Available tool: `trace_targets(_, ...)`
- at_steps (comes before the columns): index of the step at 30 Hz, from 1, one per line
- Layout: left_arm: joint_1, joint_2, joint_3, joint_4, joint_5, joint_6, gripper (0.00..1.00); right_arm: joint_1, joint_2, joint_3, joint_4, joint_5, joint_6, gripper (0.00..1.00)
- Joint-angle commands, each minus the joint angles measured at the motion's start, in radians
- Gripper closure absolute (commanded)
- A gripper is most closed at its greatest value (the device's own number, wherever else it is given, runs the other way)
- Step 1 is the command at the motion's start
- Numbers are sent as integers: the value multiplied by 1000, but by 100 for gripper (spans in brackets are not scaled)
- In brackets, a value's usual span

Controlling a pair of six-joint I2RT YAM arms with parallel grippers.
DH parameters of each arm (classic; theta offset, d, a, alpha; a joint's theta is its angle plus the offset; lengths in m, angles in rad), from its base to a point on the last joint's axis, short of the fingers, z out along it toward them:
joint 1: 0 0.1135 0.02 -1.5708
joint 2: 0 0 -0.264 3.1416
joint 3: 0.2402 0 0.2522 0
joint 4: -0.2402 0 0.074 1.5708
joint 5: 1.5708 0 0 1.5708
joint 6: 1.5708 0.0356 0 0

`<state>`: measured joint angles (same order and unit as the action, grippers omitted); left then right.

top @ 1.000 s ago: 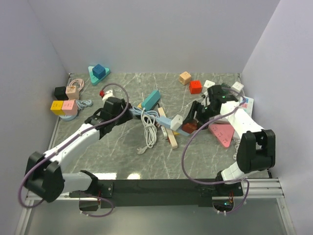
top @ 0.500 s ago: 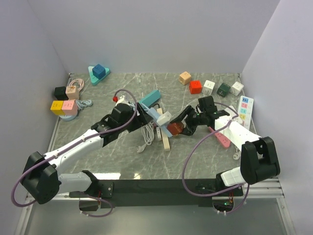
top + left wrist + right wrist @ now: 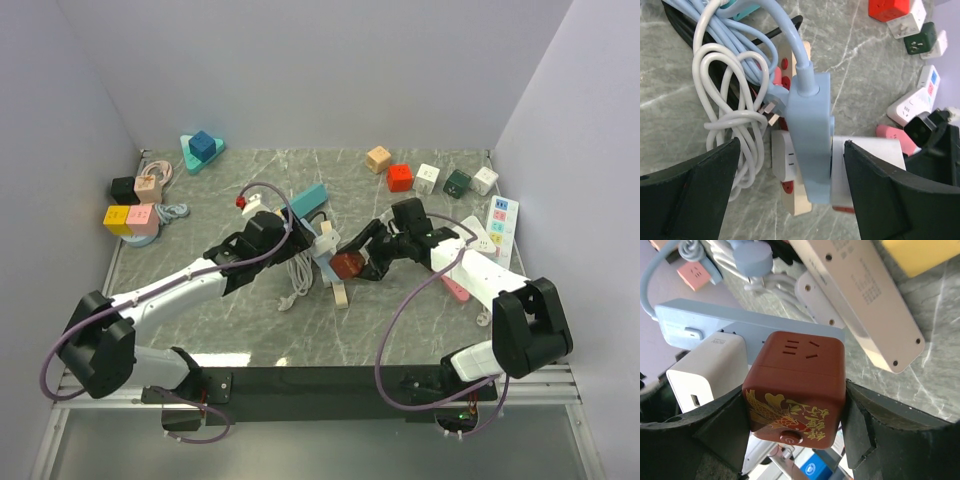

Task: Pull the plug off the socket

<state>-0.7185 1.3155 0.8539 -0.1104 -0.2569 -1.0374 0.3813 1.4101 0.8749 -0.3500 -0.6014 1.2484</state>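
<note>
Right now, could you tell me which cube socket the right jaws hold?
The dark red cube with gold print, against the blue strip; the other cubes sit loose along the far edge.

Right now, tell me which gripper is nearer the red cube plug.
Right. The right gripper is shut on the red cube plug, clamping it from both sides. The left gripper sits farther along the blue power strip, open around it, not touching the plug.

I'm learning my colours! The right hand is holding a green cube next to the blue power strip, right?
Not green. The right wrist view shows the cube in the right hand is dark red, and it does sit against the blue power strip.
</note>
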Motion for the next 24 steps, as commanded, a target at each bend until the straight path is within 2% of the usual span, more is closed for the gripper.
trace_targets(1,-9,28,54,58,-53,-3,11,44,-57,39,170,-93,31,100)
trace_targets(5,-19,77,92,68,-50,19,21,90,-54,24,230,-113,72,100)
trace_targets(8,-25,88,100,69,-50,30,48,108,-46,26,266,-123,92,100)
trace_targets(9,-27,84,93,69,-50,33,74,110,-43,29,270,-129,92,100)
trace_targets(10,-27,82,88,63,-53,37,85,110,-39,29,269,-132,92,100)
trace_targets(11,-27,76,83,54,-65,42,94,110,-34,38,267,-147,88,100)
trace_targets(12,-27,71,73,45,-73,48,99,108,-31,42,254,-150,73,100)
trace_targets(14,-27,54,57,29,-96,74,99,108,-11,67,238,-184,49,100)
trace_targets(17,-27,25,16,8,-133,129,100,99,62,187,107,-263,-100,100)
trace_targets(20,-27,-2,-45,-15,-163,195,99,74,139,393,-200,-252,-464,100)
trace_targets(21,-27,-10,-59,-18,-180,213,99,64,154,442,-354,-194,-527,100)
trace_targets(24,-27,-44,-108,-41,-208,252,99,-4,182,523,-466,-173,-639,100)
